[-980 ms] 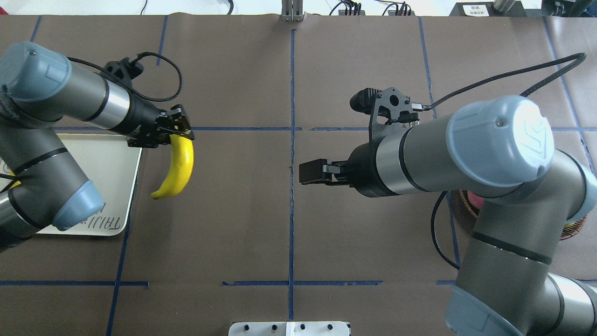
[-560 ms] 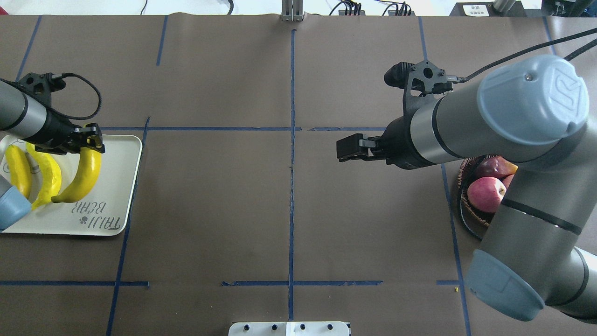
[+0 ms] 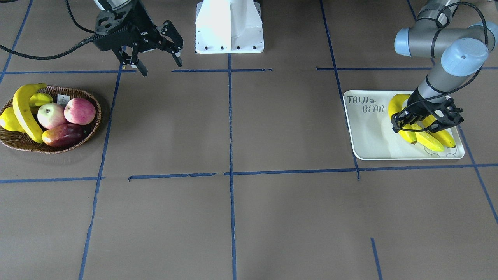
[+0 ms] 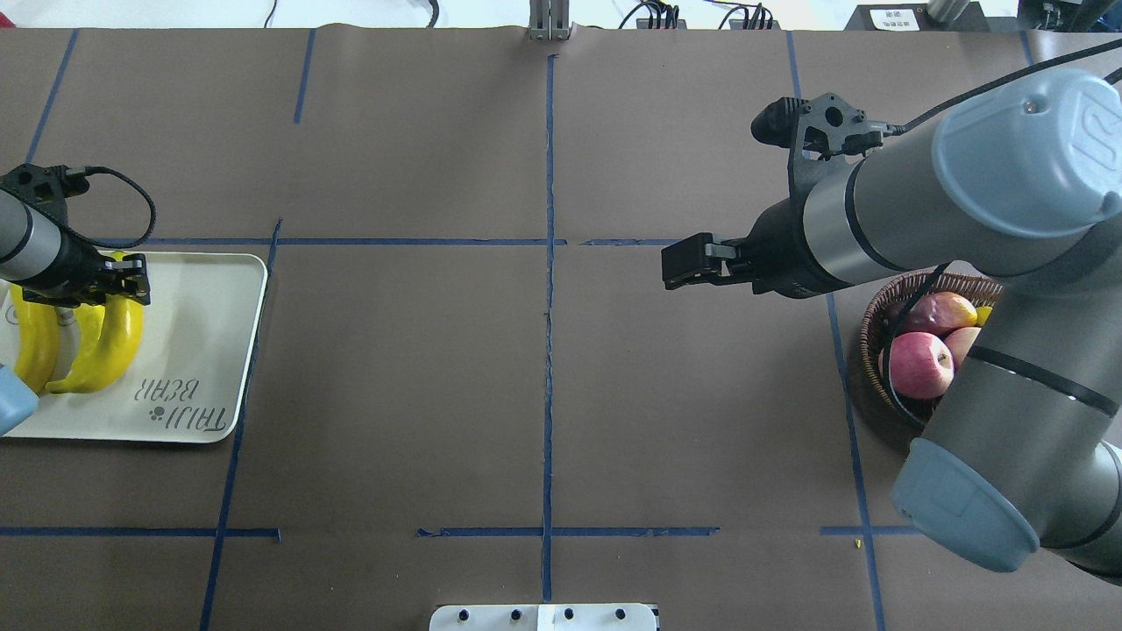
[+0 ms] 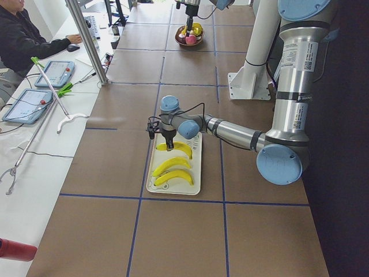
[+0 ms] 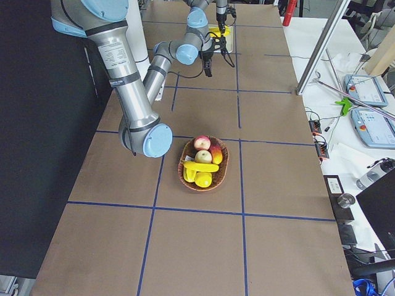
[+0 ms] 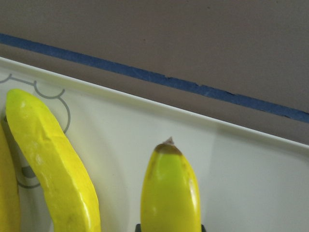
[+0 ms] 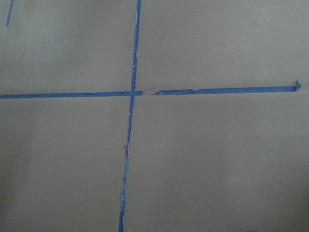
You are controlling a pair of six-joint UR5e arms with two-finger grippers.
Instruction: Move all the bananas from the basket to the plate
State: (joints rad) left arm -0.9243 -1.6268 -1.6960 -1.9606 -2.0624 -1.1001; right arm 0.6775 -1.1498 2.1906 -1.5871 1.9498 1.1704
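Observation:
My left gripper [image 4: 130,285] is shut on a yellow banana [image 4: 114,337], low over the white TAIJI BEAR plate [image 4: 202,333]. The banana lies beside two other bananas [image 4: 35,337]. In the left wrist view the held banana [image 7: 169,193] points at the plate's rim [image 7: 251,140]. In the front view the left gripper [image 3: 422,123] is over the three bananas [image 3: 430,142]. One banana [image 3: 24,111] lies across the fruit in the wicker basket [image 3: 91,128]. My right gripper [image 3: 159,64] is open and empty, above the table beside the basket [image 4: 877,350].
The basket also holds two apples [image 3: 79,111], a dark red fruit [image 3: 64,135] and other yellow fruit [image 3: 7,121]. The robot's white base [image 3: 229,27] stands at the table's edge. Blue tape lines [image 8: 130,145] cross the brown table. An operator [image 5: 23,40] sits at the far side.
My left gripper carried the banana leftwards over the plate and lowered it beside the two bananas there. My right arm moved right, towards the basket, uncovering it.

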